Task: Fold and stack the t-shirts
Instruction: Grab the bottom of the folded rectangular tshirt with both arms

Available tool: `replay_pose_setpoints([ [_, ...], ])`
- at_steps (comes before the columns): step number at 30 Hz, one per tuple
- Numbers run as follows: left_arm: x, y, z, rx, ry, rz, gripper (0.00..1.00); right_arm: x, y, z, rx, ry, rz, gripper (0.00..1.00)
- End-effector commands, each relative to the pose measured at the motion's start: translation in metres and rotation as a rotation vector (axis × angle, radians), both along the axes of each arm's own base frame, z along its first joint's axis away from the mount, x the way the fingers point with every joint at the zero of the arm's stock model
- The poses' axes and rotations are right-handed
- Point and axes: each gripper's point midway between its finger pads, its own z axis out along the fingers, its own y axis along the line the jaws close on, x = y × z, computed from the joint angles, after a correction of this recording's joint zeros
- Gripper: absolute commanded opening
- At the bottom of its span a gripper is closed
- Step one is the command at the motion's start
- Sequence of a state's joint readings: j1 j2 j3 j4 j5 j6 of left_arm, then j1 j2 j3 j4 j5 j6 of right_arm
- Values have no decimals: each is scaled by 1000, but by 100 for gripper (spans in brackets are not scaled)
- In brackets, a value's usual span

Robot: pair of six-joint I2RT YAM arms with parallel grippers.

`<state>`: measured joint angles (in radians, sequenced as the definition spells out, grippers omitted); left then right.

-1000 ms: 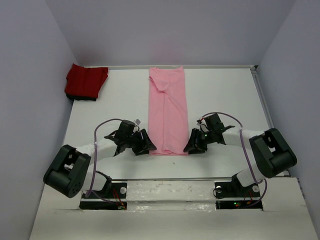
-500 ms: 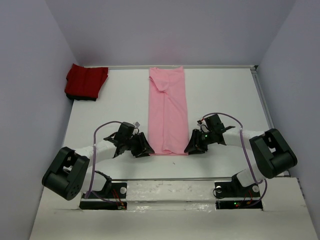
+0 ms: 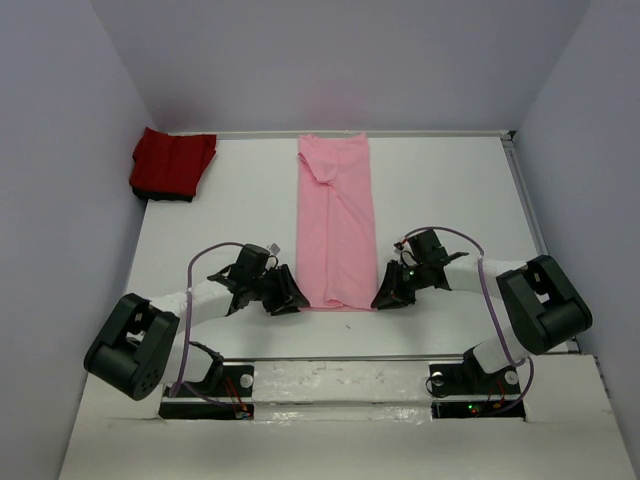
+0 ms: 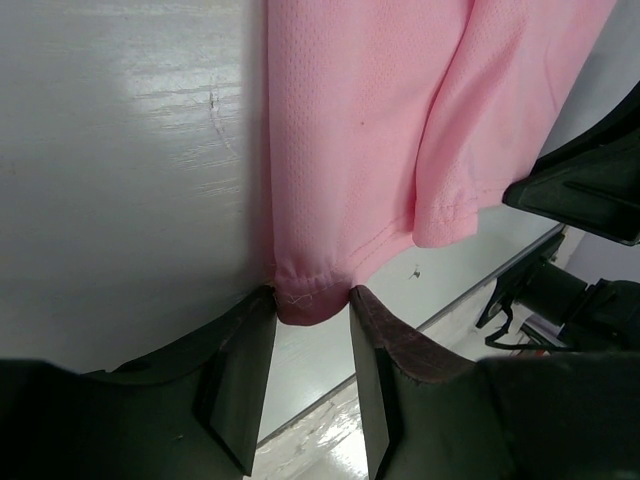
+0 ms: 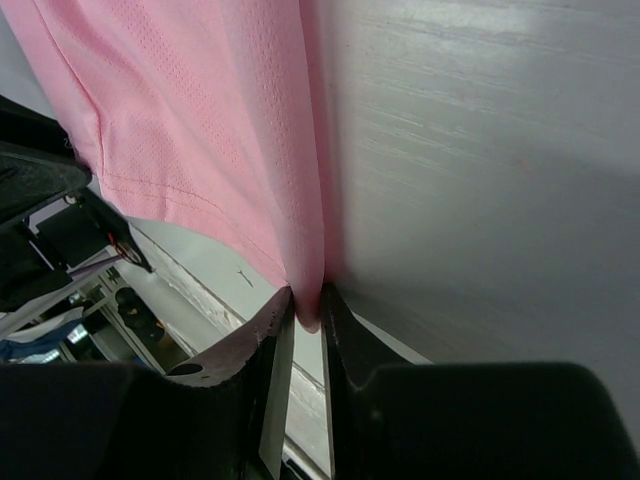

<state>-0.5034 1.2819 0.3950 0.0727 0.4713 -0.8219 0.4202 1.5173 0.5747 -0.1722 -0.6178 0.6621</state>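
Both near hem corners of the pink shirt (image 3: 335, 220): bunched between left gripper's open fingers, pinched flat in right gripper (image 5: 307, 300).

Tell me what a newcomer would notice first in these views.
A pink t-shirt, folded into a long narrow strip, runs down the middle of the white table. At its near end the left gripper stands open around one corner of the hem and the right gripper pinches the other. A red t-shirt lies bundled in the far left corner.
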Motion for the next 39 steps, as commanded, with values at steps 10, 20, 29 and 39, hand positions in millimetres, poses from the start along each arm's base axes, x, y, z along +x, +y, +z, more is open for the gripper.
replay_pose_setpoints([
  [10, 2, 3, -2, 45, -3, -13, 38, -3, -6, -6, -60, -9, 14, 20],
  [20, 4, 2, -3, 50, -1, -20, 28, -2, -5, -3, -56, -7, 23, 2],
  [29, 8, -1, 0, 53, -11, -46, 29, 0, -4, 1, -54, -10, 33, 0],
  [39, 20, -4, 9, 71, -34, -55, 29, 7, 0, 10, -48, -26, 38, 0],
])
